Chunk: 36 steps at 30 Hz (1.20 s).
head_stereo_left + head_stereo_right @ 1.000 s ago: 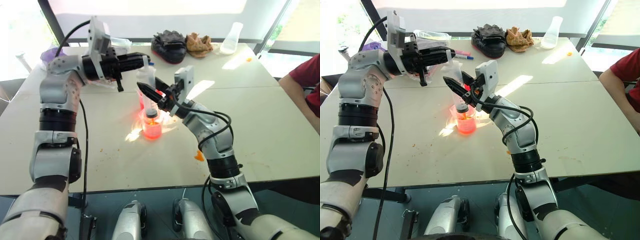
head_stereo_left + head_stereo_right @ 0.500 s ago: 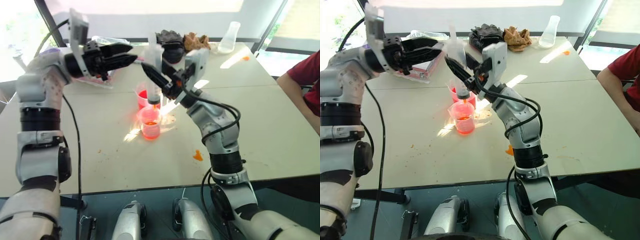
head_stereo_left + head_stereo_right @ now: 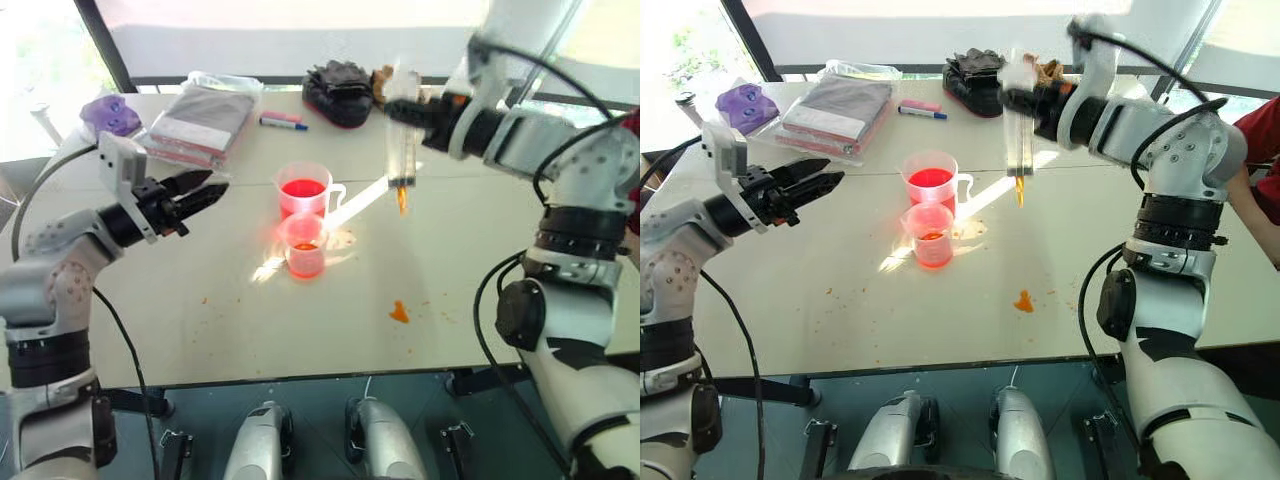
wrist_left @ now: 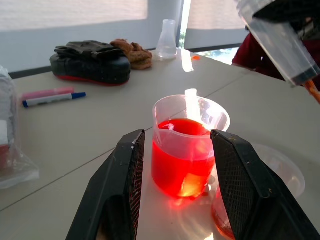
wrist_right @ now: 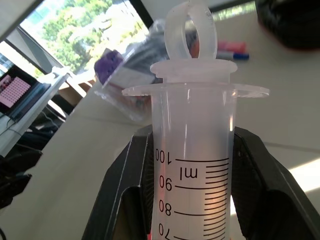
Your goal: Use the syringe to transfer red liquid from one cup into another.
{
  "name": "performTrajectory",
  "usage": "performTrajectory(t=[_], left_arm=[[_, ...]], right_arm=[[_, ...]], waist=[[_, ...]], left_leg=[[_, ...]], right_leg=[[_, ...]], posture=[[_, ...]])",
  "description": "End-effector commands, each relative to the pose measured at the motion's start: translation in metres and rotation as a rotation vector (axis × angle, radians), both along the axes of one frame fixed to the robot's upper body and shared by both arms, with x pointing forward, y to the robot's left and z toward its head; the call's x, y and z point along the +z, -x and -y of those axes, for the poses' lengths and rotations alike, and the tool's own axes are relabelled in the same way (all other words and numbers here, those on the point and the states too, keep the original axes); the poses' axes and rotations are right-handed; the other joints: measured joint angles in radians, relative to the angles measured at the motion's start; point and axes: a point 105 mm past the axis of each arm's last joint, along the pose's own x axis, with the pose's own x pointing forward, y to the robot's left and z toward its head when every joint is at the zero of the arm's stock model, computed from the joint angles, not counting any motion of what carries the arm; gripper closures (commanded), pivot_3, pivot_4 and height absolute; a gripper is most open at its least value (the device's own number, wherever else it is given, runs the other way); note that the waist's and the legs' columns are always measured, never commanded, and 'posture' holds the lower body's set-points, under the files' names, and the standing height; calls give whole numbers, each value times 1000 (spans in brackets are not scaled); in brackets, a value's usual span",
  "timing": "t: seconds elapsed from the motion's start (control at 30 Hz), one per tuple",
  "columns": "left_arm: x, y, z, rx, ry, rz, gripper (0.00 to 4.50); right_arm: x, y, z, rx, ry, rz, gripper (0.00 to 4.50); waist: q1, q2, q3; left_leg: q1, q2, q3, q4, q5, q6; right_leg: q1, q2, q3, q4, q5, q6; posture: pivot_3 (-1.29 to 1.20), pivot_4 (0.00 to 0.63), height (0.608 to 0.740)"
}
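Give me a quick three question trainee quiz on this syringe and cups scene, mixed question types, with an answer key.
1. True or false: the right hand is shut on the syringe, which hangs tip down above the table, off to one side of the cups.
2. Which cup holds more red liquid? A) the handled cup B) the handleless cup
3. Fill in: the left hand is ____ and holds nothing.

Key: 1 true; 2 A; 3 open
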Motion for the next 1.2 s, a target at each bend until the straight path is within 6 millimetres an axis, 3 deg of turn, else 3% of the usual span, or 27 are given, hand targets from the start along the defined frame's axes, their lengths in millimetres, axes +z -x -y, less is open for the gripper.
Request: performTrajectory(t=[0.03,0.27,0.43,0.53,0.7,0.73,0.87,1.0,1.1,1.2], left_arm=[[1,7,-11,92,5,39,2282],[-28,20,-18,130,-10,-36,2282],[-33,27,-14,86,-22,-64,2282],[-34,27,-12,76,-27,-67,2282],[-35,25,-7,69,-27,-69,2246],[-36,25,-6,67,-28,-70,2246],[-36,24,-5,66,-31,-69,2246],[-31,26,-11,71,-27,-69,2246],[-30,27,-15,71,-25,-74,2246],[-30,28,-19,80,-31,-77,2246]], right_arm=[[-18,5,5,29,43,-122,3060],[-78,4,-5,26,98,-308,3060],[-104,1,-2,-13,136,-374,3060],[-110,0,-1,-18,145,-385,3060],[-118,0,5,-53,180,-387,523],[-118,0,5,-56,193,-375,65],[-105,2,6,-43,211,-292,65],[-57,15,10,57,139,-95,65],[-29,26,22,92,85,88,65],[-26,31,52,12,138,270,65]], waist=[[0,0,0],[4,0,0],[10,0,0],[7,0,0],[6,0,0],[6,0,0],[10,0,-1],[10,0,0],[9,0,0],[10,-1,-1]], left_leg=[[0,0,0,-1,0,0],[-1,1,0,0,0,0],[-3,1,-1,1,0,0],[-4,1,-1,1,0,1],[-4,1,-1,1,0,1],[-3,1,-1,1,0,1],[-3,1,-1,1,0,1],[-6,1,-1,1,0,1],[-6,1,-1,1,-1,1],[-5,1,-2,0,-1,1]], right_leg=[[0,0,0,0,0,0],[0,3,0,-2,0,1],[0,3,0,-5,0,1],[0,3,0,-6,0,1],[0,3,0,-6,0,1],[0,3,0,-6,0,1],[1,3,0,-6,0,1],[-2,3,0,-7,0,1],[-2,3,0,-7,0,1],[-1,3,-1,-8,0,1]], posture=[[0,150,740],[0,150,740],[0,150,740],[0,150,740],[0,150,740],[0,150,740],[0,150,740],[0,150,740],[0,150,740],[0,150,740]])
